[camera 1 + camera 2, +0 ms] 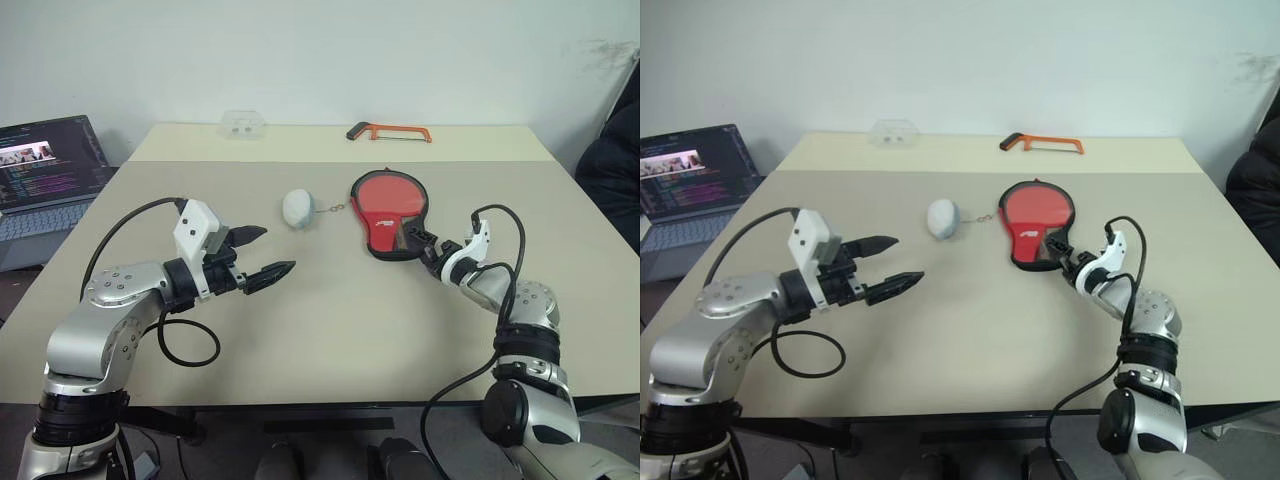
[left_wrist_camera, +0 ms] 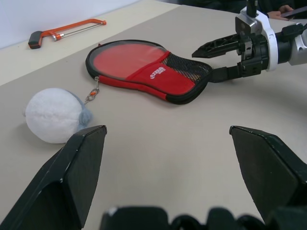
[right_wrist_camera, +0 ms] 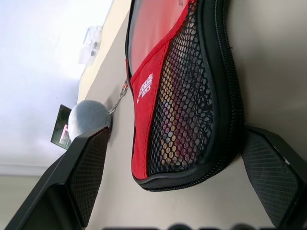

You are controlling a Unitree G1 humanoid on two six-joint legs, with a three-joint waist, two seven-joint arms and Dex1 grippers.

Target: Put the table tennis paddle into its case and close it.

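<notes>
Beige table against a white wall, laptop off its left side, orange hacksaw and a clear plastic item at the far edge. Case lies flat mid-table, red side up, mesh pocket toward the robot; the table tennis paddle can't be made out apart from it. White pouch is chained to the case's left rim. Right gripper sits at the case's near end, fingers spread wide on either side of it, grasping nothing. Left gripper hangs released above the table, well apart from the case.
</notes>
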